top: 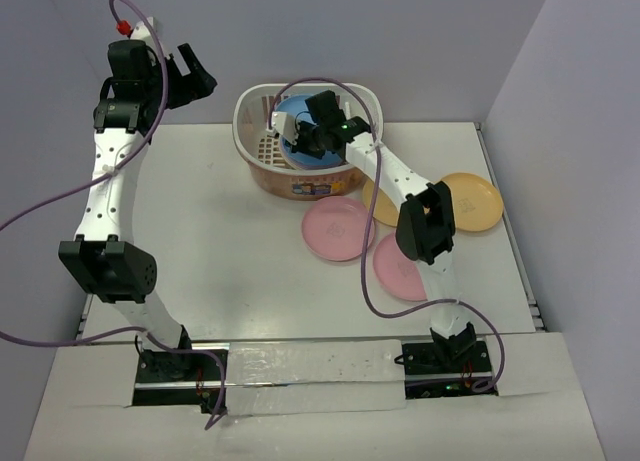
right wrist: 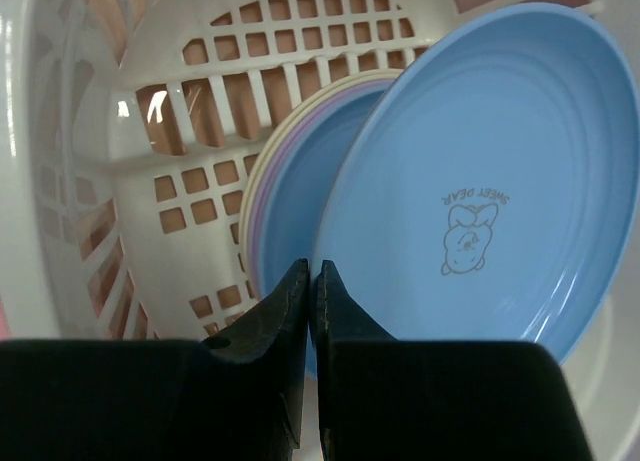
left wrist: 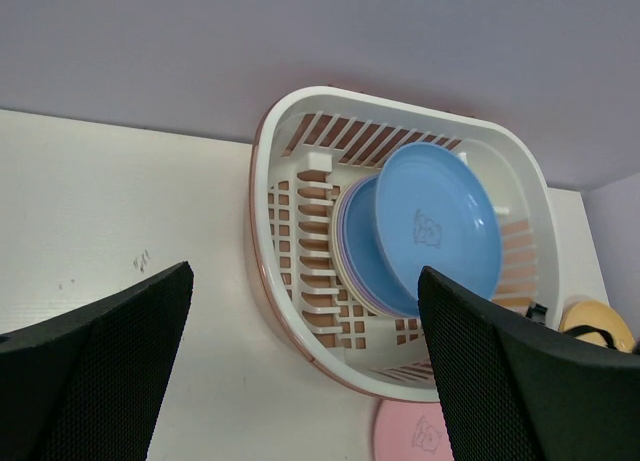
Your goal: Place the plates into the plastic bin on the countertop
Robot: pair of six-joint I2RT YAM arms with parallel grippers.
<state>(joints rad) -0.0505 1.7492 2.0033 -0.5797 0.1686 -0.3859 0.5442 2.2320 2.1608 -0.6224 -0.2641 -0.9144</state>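
Pinches the blue plate (right wrist: 480, 171) by its lower rim, right gripper (right wrist: 312, 271) nearly pressed together, deep inside the plastic bin (right wrist: 200, 81). Looks like racking it on edge against the stacked plates (right wrist: 285, 196) just beyond the fingertips. Calls next for lowering it, then letting go. Hangs the left gripper (left wrist: 305, 281) spread and empty, facing the bin. Leaves pink plates (top: 338, 228) and yellow-orange plates (top: 475, 201) on the countertop (top: 220, 231), outside the bin.

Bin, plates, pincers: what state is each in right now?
plastic bin, upright, partly loaded.
front blue plate, tilted inside bin, rim pinched.
racked plates, standing on edge in bin.
pink plates, flat on countertop.
yellow plates, flat on countertop.
left pincer, open, empty.
right pincer, shut on front blue plate.
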